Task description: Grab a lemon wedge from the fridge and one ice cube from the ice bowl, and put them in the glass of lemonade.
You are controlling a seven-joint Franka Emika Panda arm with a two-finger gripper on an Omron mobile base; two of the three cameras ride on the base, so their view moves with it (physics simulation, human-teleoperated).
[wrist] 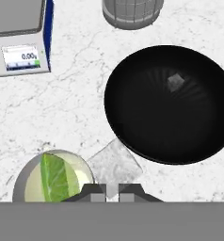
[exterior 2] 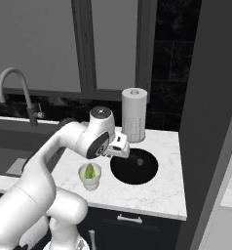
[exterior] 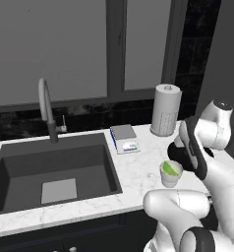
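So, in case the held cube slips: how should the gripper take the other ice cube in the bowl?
Probably across two opposite flat faces of the spare ice cube, coming straight down: it lies low on the floor of the ice bowl, and the raised rim would block a sideways approach.

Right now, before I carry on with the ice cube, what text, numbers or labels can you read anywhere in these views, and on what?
"0.00" with a small unit letter after it, seemingly "g": on the display of the kitchen scale, read in the hand view.
The same display on the kitchen scale in the left base view: too small to read.
Paper-towel roll, ice bowl, glass of lemonade: no text.
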